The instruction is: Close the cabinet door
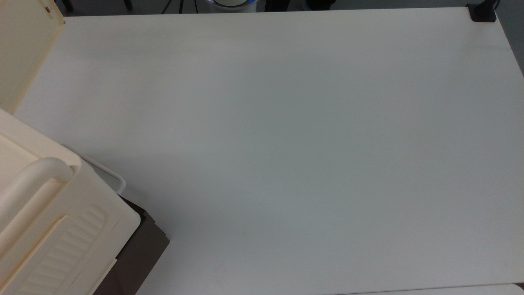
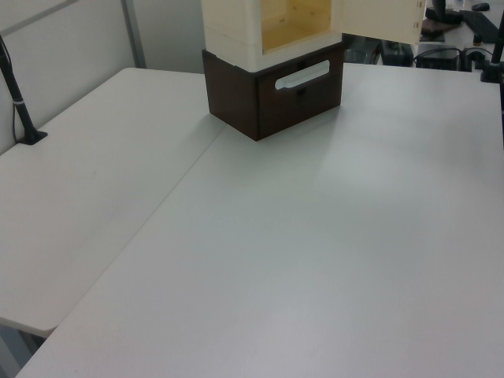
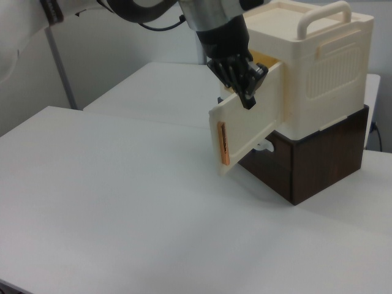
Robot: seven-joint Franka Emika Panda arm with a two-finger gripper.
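Observation:
The cabinet [image 3: 324, 79] is a cream box with a thick handle bar [image 3: 324, 15] on a dark brown base [image 3: 324, 159]. It stands at the top view's lower left [image 1: 61, 221] and at the far end of the table in the left view [image 2: 236, 31]. The cabinet door [image 3: 251, 131] hangs swung open, showing the yellowish inside. The same door [image 1: 20, 53] reaches the top view's upper left corner and sticks out to the left view's right [image 2: 378, 17]. My black gripper [image 3: 248, 92] sits at the door's upper edge, on its outer side.
The white table [image 1: 286, 143] spreads wide in front of the cabinet. A second table [image 2: 87, 181] joins it along a seam on the left view's left. A black clamp [image 1: 483, 12] sits at the top view's far right corner. A dark pole [image 2: 20, 102] stands at the left view's left edge.

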